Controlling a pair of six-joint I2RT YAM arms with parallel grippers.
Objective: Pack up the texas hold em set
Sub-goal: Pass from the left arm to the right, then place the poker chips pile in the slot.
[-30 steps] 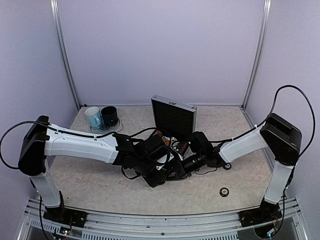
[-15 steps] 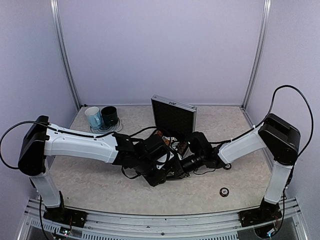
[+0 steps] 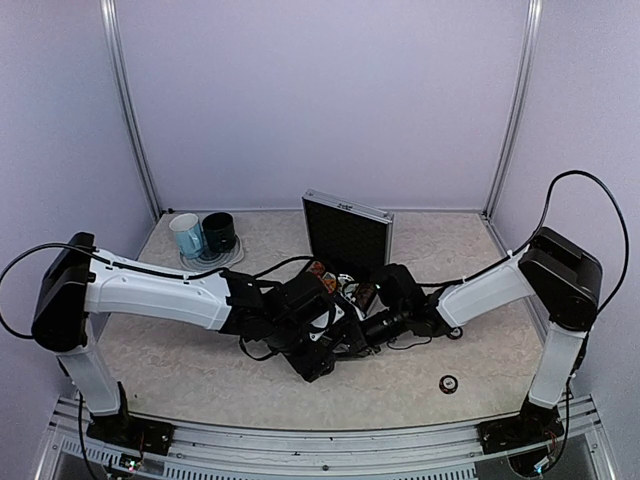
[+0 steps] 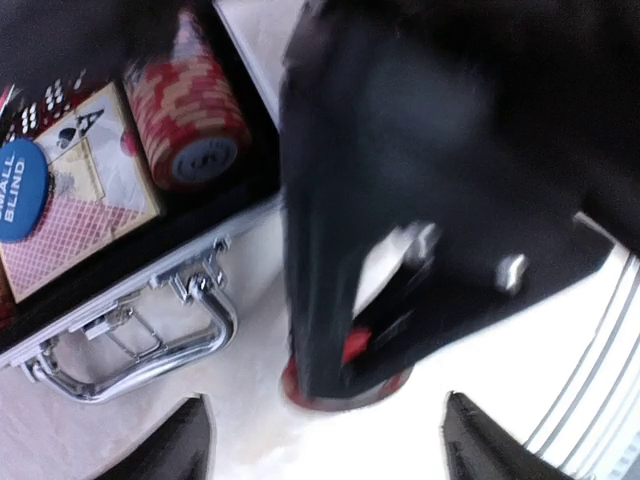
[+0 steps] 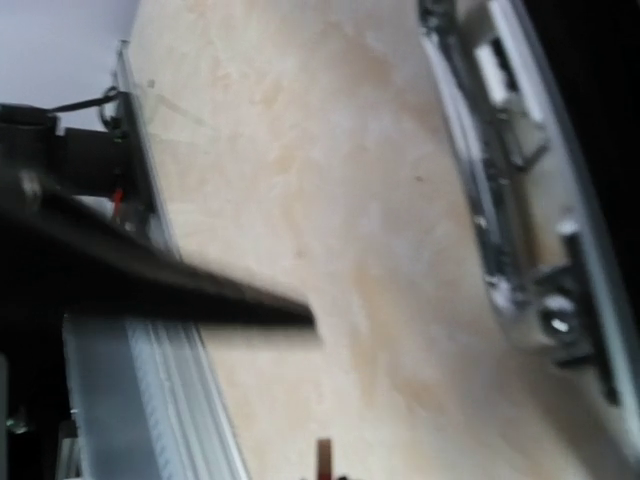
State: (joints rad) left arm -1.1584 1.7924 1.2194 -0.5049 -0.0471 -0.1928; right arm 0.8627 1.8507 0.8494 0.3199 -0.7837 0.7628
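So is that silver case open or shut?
Open. Its lid stands upright, and the left wrist view shows chips and cards lying uncovered inside.

Lab enclosure: lilac walls, aluminium posts.

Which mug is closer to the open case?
The dark-green mug, right of the pair; the light-blue mug sits farther left from the case.

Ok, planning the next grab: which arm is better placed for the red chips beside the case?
Likely right: the left gripper hangs open around the red chips, while the right gripper is shut on them.
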